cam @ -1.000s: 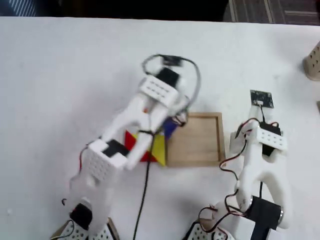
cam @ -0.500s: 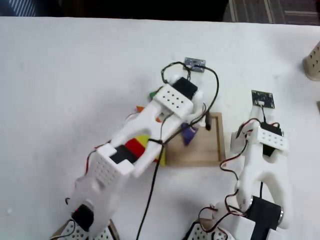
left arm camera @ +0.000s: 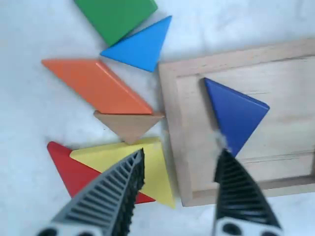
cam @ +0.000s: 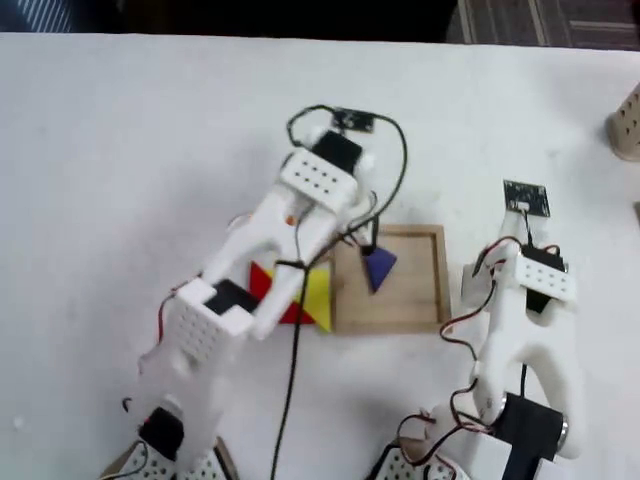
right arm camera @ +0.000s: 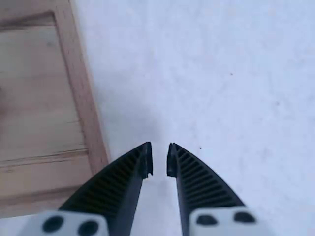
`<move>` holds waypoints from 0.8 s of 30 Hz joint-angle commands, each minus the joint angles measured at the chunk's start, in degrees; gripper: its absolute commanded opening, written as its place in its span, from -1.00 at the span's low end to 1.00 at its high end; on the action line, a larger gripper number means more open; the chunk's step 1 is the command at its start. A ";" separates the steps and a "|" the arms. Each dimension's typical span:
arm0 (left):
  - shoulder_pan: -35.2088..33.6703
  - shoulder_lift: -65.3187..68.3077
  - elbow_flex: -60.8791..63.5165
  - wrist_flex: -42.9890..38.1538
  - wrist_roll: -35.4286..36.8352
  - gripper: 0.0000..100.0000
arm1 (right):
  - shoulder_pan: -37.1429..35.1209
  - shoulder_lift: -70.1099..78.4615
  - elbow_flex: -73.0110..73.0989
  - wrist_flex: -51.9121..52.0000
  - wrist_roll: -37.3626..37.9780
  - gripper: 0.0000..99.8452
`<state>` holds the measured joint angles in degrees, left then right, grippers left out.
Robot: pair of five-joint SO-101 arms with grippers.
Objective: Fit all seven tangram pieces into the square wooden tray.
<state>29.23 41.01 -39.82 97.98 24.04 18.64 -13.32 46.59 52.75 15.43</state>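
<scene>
The square wooden tray (cam: 440, 285) (left arm camera: 170, 123) holds one piece, a dark blue triangle (cam: 379, 267) (left arm camera: 236, 113), lying flat near its left side. My left gripper (left arm camera: 181, 155) hangs open above the tray's left rim, with nothing between its fingers. To the left of the tray on the table lie a green square (left arm camera: 115, 17), a light blue triangle (left arm camera: 140, 46), an orange parallelogram (left arm camera: 96, 86), a tan triangle (left arm camera: 129, 125), a yellow triangle (cam: 318, 295) (left arm camera: 150, 167) and a red triangle (cam: 262, 280) (left arm camera: 71, 169). My right gripper (right arm camera: 158, 158) is shut over bare table beside the tray's right rim (right arm camera: 83, 98).
The left arm (cam: 290, 230) covers most of the loose pieces in the high view. A small circuit board (cam: 523, 197) lies behind the right arm (cam: 525, 300). A pale perforated object (cam: 627, 125) stands at the far right edge. Open white table stretches to the left and back.
The left arm carried the dark blue triangle over the tray, let go of it there and drew back to the left. The right arm has not moved.
</scene>
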 commanded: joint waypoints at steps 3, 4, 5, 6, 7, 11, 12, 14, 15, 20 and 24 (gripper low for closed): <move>6.73 -0.22 -0.88 -0.62 -3.34 -0.91 | 0.48 -0.31 -0.35 -1.10 0.35 -0.89; 7.16 -0.31 -0.88 -0.70 -3.60 -0.96 | 0.48 -0.31 -0.35 -1.10 0.35 -0.89; 7.69 -0.40 -0.97 -0.70 -3.87 -0.96 | 0.48 -0.31 -0.35 -1.10 0.44 -0.89; 7.87 -0.48 -1.32 -0.70 -3.96 -0.95 | 0.48 -0.31 -0.35 -1.10 0.44 -0.89; 8.31 -0.48 -1.41 -0.88 -3.96 -0.96 | 0.48 -0.40 -0.35 -1.10 0.44 -0.89; 10.24 -2.42 -0.70 -1.85 -3.96 -0.96 | 0.48 -0.40 -0.35 -1.10 0.53 -0.89; 10.59 -3.56 0.18 -1.85 -4.31 -0.96 | 0.48 -0.40 -0.35 -1.10 0.53 -0.89; 10.95 -6.64 2.55 -1.93 -5.80 -0.96 | 0.40 -0.40 -0.35 -1.10 0.62 -0.89; 11.03 -8.48 4.57 -2.64 -6.42 -0.96 | 0.40 -0.40 -0.35 -1.10 0.62 -0.89; 10.59 -22.20 23.91 -13.54 -9.05 -0.96 | 0.31 -0.13 -0.35 -1.10 0.62 -0.89; 7.78 -37.41 41.49 -23.65 -13.01 -0.96 | 0.31 -0.13 -0.35 -1.10 0.44 -0.89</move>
<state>39.25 17.10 -8.70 81.54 13.67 18.55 -13.32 46.59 52.75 15.43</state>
